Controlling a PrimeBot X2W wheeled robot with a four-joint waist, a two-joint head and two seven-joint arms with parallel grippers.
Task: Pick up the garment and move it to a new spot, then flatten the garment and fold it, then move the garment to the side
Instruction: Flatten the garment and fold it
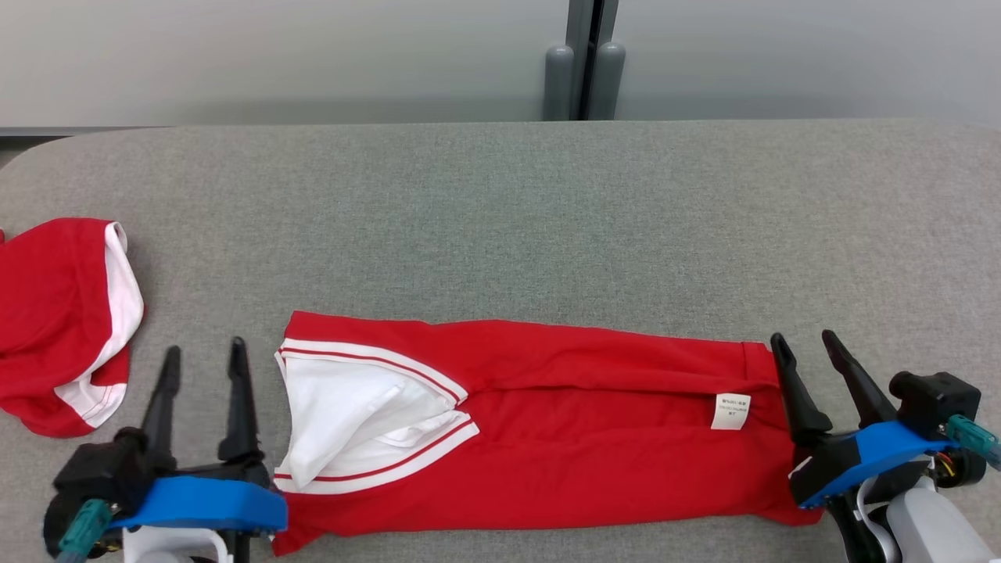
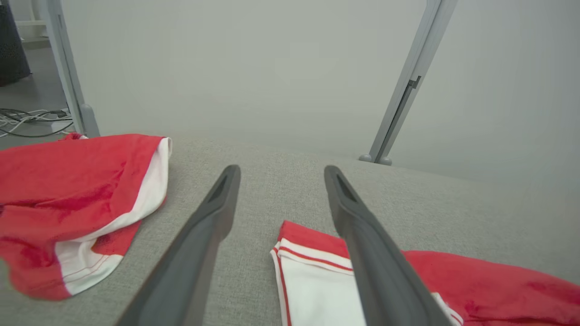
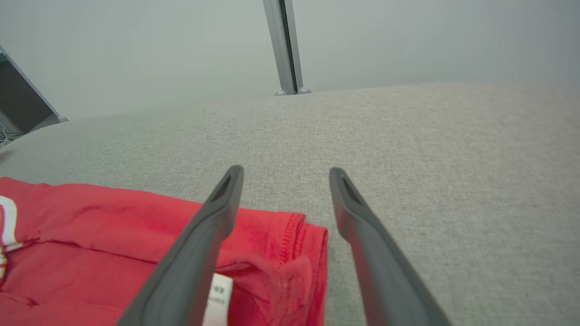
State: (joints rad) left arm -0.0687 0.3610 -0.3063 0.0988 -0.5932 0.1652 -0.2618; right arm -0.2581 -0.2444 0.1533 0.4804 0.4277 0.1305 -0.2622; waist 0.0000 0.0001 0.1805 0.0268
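Note:
The garment [image 1: 547, 422] is a red shirt with white, red-striped trim, folded into a long band across the near part of the grey table [image 1: 500, 219]. Its white-lined end faces left and a small white label [image 1: 730, 411] shows near its right end. My left gripper [image 1: 203, 352] stands open just off the garment's left end, holding nothing; the left wrist view shows its fingers [image 2: 199, 235] over the table beside the white trim [image 2: 312, 280]. My right gripper [image 1: 805, 338] is open at the garment's right end, above the red hem [image 3: 294, 244], with nothing between its fingers.
A second red and white garment [image 1: 62, 320] lies crumpled at the table's left edge, also seen as the red heap [image 2: 68, 199] in the left wrist view. A grey partition post [image 1: 583, 62] stands behind the table. Cables [image 2: 27, 120] lie on the floor far left.

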